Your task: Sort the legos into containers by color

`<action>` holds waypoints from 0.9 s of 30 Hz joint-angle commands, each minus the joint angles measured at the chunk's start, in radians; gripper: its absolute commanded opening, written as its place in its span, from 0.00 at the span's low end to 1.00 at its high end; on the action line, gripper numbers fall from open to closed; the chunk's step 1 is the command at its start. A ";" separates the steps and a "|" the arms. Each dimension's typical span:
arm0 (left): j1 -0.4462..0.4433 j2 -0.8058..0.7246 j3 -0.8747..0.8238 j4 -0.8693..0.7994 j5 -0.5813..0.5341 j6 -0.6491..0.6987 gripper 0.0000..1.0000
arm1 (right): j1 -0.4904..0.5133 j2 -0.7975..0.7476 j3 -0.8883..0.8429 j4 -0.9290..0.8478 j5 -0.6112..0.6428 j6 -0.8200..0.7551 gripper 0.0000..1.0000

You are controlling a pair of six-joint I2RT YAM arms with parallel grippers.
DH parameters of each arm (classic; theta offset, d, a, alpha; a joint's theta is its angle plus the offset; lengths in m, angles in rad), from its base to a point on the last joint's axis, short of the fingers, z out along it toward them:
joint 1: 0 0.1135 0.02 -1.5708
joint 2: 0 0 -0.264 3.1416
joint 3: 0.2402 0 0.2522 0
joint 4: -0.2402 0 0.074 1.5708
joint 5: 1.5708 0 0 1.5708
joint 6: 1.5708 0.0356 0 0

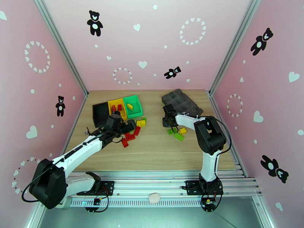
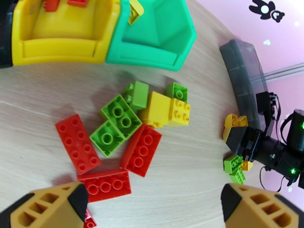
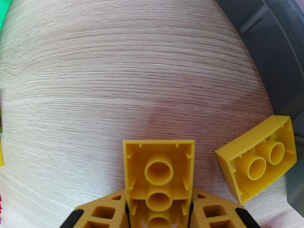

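The right gripper (image 3: 159, 213) is clamped on a yellow brick (image 3: 159, 168), its hollow underside showing, over the table (image 1: 152, 152) well to the right of the green bin (image 2: 163, 38). A second yellow brick (image 3: 258, 162) lies tilted close by. The left gripper (image 2: 152, 204) hangs with jaws spread wide and nothing between them, above the loose legos (image 2: 129, 126) just in front of the green bin. A yellow piece (image 2: 133, 14) sits inside that bin. Red bricks (image 2: 78, 0) lie in the yellow bin (image 2: 57, 48) touching its left side, with the black bin (image 1: 100, 113) beyond.
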 commanded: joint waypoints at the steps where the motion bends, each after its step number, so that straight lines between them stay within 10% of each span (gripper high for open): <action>1: 0.039 -0.030 -0.009 -0.031 -0.002 0.025 0.98 | 0.024 -0.049 0.020 -0.003 -0.034 0.002 0.33; 27: 0.288 0.103 0.000 0.131 0.289 -0.005 0.98 | 0.248 0.130 0.513 -0.087 -0.181 0.034 0.30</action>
